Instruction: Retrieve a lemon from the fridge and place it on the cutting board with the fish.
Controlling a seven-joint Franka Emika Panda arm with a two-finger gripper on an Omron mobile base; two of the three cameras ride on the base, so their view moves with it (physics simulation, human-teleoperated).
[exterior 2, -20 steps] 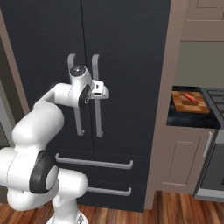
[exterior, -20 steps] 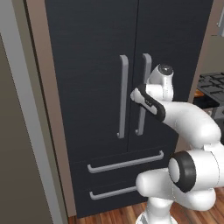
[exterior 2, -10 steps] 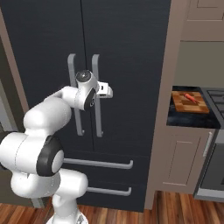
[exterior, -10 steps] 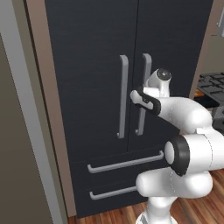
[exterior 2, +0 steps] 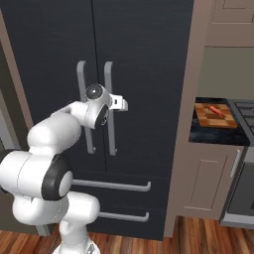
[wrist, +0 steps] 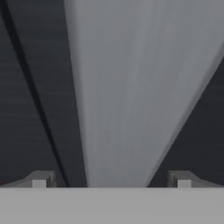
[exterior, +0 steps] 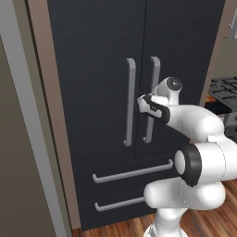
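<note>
The gripper (wrist: 111,180) stands wide open, gripping nothing, its fingertips (wrist: 40,179) astride the right-door handle (wrist: 131,87) of the closed fridge (exterior: 97,55). The cutting board (exterior 2: 214,114) lies on the counter at its three o'clock, well apart.

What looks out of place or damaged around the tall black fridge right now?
Nothing stands out. The tall black double-door fridge is shut, its grey bar handles straight, and the open gripper straddles the right door's handle.

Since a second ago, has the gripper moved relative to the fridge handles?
Yes. The gripper has closed in on the fridge's right-door handle; in the hand view the open fingers now straddle the grey bar, not yet clamped.
</note>
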